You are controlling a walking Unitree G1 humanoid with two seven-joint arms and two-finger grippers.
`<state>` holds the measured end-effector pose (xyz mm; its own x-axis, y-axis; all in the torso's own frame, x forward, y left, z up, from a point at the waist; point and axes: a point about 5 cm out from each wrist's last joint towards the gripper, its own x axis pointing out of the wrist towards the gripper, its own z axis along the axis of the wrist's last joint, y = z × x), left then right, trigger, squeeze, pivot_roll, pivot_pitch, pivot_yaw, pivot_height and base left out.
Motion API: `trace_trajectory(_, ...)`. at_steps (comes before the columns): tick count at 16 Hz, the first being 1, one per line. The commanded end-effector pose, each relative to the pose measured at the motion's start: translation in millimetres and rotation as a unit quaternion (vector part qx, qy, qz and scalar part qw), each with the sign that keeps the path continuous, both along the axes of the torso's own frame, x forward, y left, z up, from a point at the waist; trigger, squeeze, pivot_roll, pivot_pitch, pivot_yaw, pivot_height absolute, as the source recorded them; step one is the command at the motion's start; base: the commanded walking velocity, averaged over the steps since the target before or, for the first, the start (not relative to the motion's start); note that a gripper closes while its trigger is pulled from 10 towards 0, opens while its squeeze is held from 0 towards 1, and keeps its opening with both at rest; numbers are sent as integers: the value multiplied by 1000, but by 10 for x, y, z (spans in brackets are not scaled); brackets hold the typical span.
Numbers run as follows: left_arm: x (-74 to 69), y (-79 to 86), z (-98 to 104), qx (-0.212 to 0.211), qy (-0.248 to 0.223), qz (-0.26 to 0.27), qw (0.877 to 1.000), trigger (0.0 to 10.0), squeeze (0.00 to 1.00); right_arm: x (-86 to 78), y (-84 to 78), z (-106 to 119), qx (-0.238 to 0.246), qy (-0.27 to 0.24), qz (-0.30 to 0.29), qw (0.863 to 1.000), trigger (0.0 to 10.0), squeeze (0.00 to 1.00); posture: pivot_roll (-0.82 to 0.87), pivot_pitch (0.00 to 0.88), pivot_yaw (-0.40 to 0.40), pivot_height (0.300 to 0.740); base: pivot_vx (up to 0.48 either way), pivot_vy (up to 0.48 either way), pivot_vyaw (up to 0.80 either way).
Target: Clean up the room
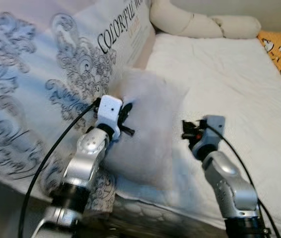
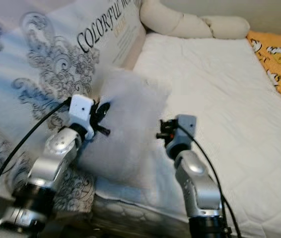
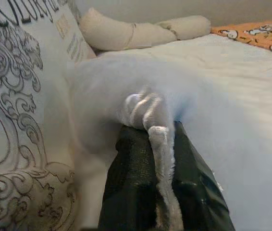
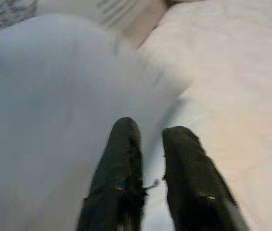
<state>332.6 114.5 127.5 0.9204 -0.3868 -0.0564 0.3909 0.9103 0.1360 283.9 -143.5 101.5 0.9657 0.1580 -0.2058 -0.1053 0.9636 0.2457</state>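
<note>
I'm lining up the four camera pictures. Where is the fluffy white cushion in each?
Left eye view: fluffy white cushion in the middle, between both arms.
Right eye view: left of middle.
Left wrist view: middle, a fold pinched in the left gripper.
Right wrist view: the blurred left half, beside the right gripper.
Shared landmark: the white mattress.

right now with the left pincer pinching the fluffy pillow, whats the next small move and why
Probably bring the right pincer onto the fluffy white pillow's near edge. The left pincer is shut on just a fold of its fur, and the right one sits beside the pillow with nothing between its fingers, so a second grip should steady a lift off the white mattress.
</note>
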Motion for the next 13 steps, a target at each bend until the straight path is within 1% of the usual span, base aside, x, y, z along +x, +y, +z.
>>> trace_trajectory(1, 78, -2, 138, 8, -37, 5, 999, 10000, 0, 12, -47, -5, -6, 0, -11, 1000, 10000, 1000, -16, 0, 9, 740, 0, 0, 0)
trace_trajectory(3, 286, 31, 144, 50, -52, 45, 996, 10000, 0, -19, -132, -41, -31, 1, 0, 1000, 10000, 1000, -21, 0, 8, 740, 0, 0, 0)
trace_trajectory(5, 340, 43, 178, 61, -61, 54, 995, 10000, 0, -42, -176, -47, -51, -2, 19, 999, 10000, 1000, -28, 0, 12, 740, 0, 0, 0)
trace_trajectory(6, 381, 41, 188, 62, -63, 55, 995, 10000, 0, -62, -199, -32, -56, -9, 42, 998, 10000, 1000, -33, 0, 16, 740, 0, 0, 0)
trace_trajectory(7, 395, 35, 197, 65, -64, 52, 994, 10000, 0, -69, -205, -6, -63, -18, 62, 996, 10000, 1000, -34, 0, 16, 740, 0, 0, 0)
trace_trajectory(8, 437, 50, 218, 75, -73, 59, 993, 10000, 0, -79, -216, 72, -76, -36, 108, 991, 10000, 1000, -35, 0, 16, 740, 0, 0, 0)
trace_trajectory(10, 462, 59, 211, 99, -85, 53, 990, 10000, 0, -91, -222, 122, -75, -50, 127, 988, 10000, 1000, -36, 0, 16, 740, 0, 0, 0)
trace_trajectory(12, 441, 23, 149, 126, -86, 23, 988, 10000, 0, -175, -181, 171, -65, -65, 185, 978, 10000, 1000, -34, 0, 17, 740, 0, 0, 0)
trace_trajectory(13, 434, 20, 116, 138, -84, 20, 987, 10000, 0, -223, -155, 182, -57, -70, 212, 973, 10000, 1000, -35, 0, 17, 740, 0, 0, 0)
